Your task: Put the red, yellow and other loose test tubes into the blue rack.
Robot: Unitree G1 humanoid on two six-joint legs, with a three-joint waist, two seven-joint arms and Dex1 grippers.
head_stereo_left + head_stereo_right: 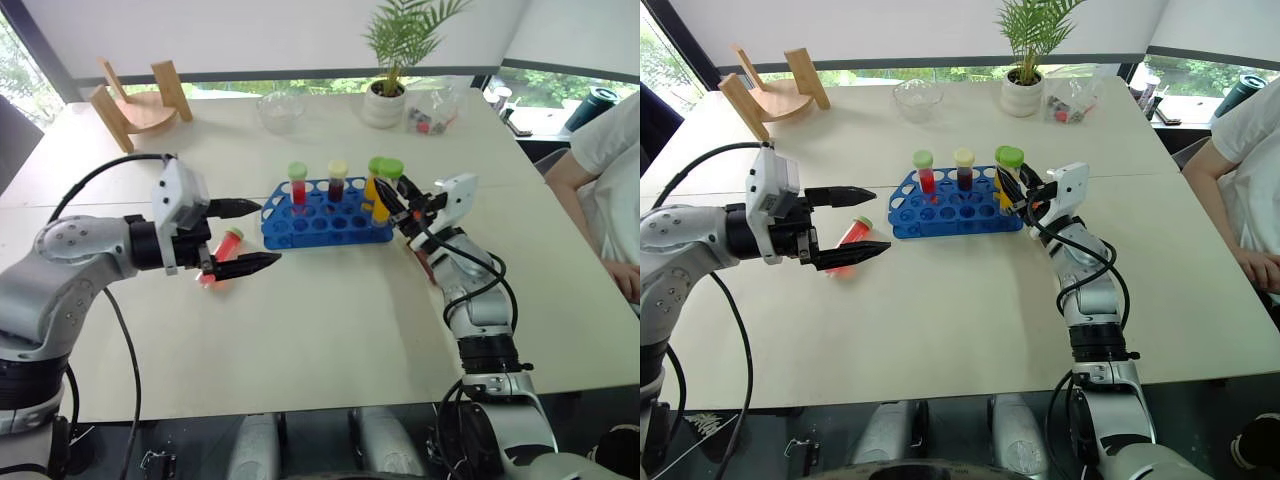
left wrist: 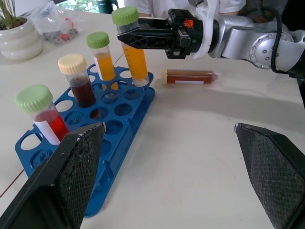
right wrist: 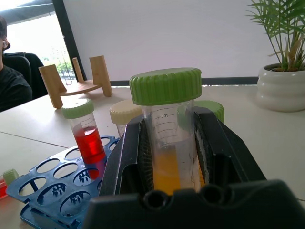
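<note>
Racking step: your right gripper (image 2: 125,37) pinches the green-capped clear plastic tube of yellow-orange liquid (image 2: 133,56) over the bright blue rack's (image 1: 330,228) end hole, left gripper (image 1: 248,236) spread; lower it straight.

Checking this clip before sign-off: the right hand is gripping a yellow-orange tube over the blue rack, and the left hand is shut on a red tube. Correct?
Not quite. The left hand is open and holds nothing; the red tube lies loose on the table beneath it, as the right eye view shows. The right hand does grip the yellow-orange tube over the blue rack.
</note>
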